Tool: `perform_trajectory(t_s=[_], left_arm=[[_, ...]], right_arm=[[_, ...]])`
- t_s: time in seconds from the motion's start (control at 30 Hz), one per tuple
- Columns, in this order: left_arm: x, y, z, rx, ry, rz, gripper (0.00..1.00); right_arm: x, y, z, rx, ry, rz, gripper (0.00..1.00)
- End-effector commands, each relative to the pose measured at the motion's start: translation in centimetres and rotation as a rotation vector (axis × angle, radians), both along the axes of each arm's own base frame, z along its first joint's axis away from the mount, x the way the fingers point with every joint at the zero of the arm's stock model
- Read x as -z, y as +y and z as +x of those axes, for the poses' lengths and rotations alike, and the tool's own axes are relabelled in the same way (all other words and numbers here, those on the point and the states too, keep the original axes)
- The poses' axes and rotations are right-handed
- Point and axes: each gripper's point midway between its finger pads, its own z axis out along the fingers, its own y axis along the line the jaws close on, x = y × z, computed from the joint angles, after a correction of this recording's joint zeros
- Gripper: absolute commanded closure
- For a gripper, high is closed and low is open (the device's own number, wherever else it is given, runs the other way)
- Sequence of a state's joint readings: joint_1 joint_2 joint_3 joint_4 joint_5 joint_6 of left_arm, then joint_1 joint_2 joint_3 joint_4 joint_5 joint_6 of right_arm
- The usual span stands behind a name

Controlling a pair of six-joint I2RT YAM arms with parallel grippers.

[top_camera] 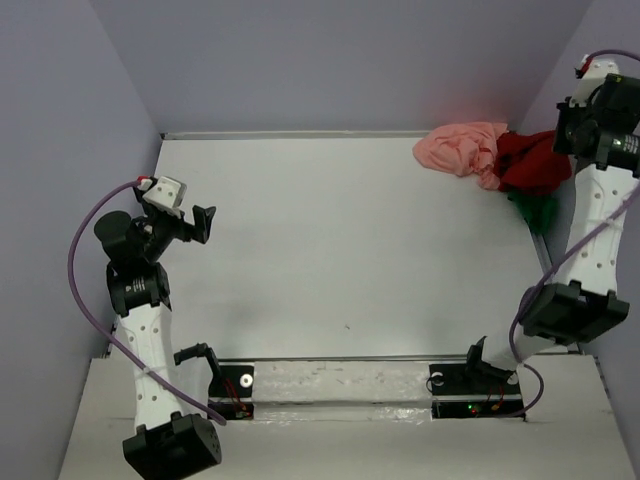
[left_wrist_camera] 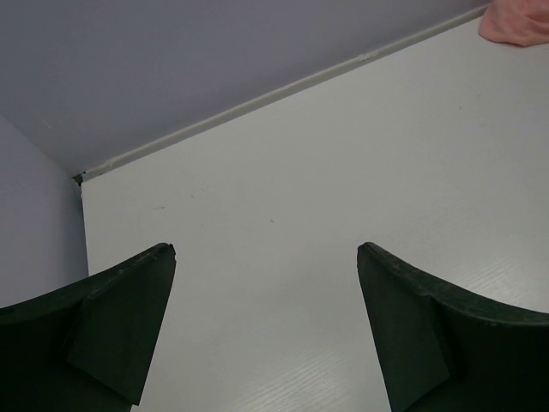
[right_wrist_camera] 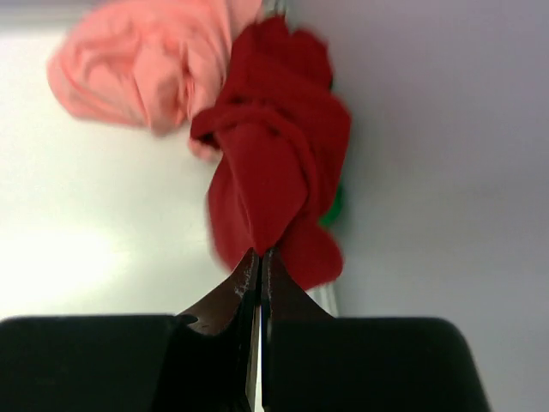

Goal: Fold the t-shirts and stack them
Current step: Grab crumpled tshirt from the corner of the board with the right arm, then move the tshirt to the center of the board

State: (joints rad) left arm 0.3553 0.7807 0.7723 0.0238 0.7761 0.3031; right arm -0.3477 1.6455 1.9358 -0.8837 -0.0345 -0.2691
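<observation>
Right gripper (right_wrist_camera: 260,262) clamps the dark red t-shirt (right_wrist_camera: 274,163); left gripper (left_wrist_camera: 266,253) hangs wide open. Next, it needs pulling onto the bench (top_camera: 330,250) to spread.

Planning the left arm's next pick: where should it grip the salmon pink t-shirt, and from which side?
The crumpled salmon pink cloth t-shirt abuts the dark red cloth t-shirt, pinched by the right gripper, on its right. So probably grip its bunched left edge, coming from the left.
</observation>
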Motion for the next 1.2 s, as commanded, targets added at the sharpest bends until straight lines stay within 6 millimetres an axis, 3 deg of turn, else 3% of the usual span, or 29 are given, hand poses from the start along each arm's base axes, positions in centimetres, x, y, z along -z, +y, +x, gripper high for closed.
perform_trajectory(t_s=[0.0,0.07,0.17,0.2,0.3,0.33,0.43,0.57,0.97,1.17], left_arm=[[-1.6,-0.4,-0.7,0.009,-0.032,-0.011,0.01],[-1.7,-0.1,-0.7,-0.020,-0.029,-0.024,0.01],[-1.7,-0.5,-1.1,-0.013,-0.023,-0.052,0.01],[-1.8,-1.0,-1.4,0.012,-0.030,-0.054,0.01],[-1.8,-1.3,-1.9,0.021,-0.041,-0.061,0.01],[-1.8,-1.4,-2.1,0.019,-0.045,-0.063,0.01],[-1.5,-1.7,-2.5,0.025,-0.048,-0.069,0.01],[-1.6,-2.0,-3.1,0.033,-0.061,-0.068,0.01],[-1.3,-1.9,-3.3,0.021,-0.070,-0.065,0.01],[-1.0,-1.7,-3.0,0.017,-0.063,-0.065,0.01]], right_arm=[[-10.6,3.1,-6.1,-0.071,-0.221,-0.078,1.00],[-14.4,4.6,-8.7,-0.107,-0.320,-0.119,1.00],[-17.2,6.8,-11.3,-0.178,-0.387,-0.134,1.00],[-17.9,8.9,-12.6,-0.258,-0.420,-0.114,1.00],[-17.8,13.2,-14.6,-0.455,-0.441,-0.047,1.00],[-17.9,15.9,-15.8,-0.582,-0.458,0.002,1.00],[-17.4,20.1,-17.3,-0.796,-0.446,0.141,1.00],[-17.5,22.9,-17.7,-0.986,-0.423,0.314,1.00],[-17.8,23.4,-12.9,-1.121,-0.380,0.663,1.00],[-16.5,22.1,-9.0,-1.079,-0.372,0.679,1.00]])
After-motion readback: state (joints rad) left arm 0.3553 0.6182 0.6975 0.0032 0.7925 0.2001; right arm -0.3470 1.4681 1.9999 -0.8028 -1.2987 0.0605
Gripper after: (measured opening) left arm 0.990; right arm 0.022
